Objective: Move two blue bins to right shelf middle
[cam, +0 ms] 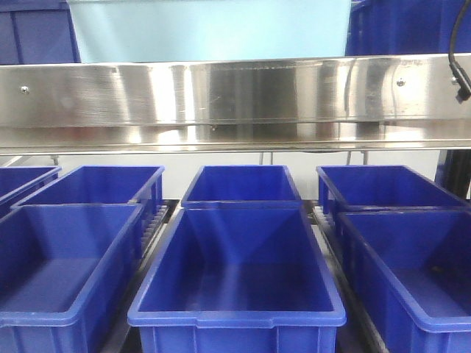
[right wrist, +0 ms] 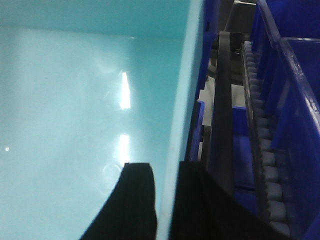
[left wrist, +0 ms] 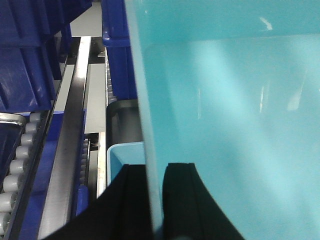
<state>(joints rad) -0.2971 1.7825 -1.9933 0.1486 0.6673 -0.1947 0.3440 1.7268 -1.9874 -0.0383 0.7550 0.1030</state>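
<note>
Nearest, left claw [left wrist: 156,172] clamps one wall of the pale-blue bin [left wrist: 225,100]; right claw [right wrist: 166,170] clamps the opposite wall; bin above steel shelf rail [cam: 221,95]; dark-blue bins [cam: 235,321] below.

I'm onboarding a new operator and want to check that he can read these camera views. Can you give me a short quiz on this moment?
1. True or false: the left gripper and the right gripper each clamp a wall of the light blue bin.
2. In the front view, the light blue bin sits: A) below the steel shelf rail; B) above it; C) inside a dark bin.
3. Fill in: the centre front dark blue bin is ___ (full/empty).

Key: 1 true; 2 B; 3 empty.
</note>
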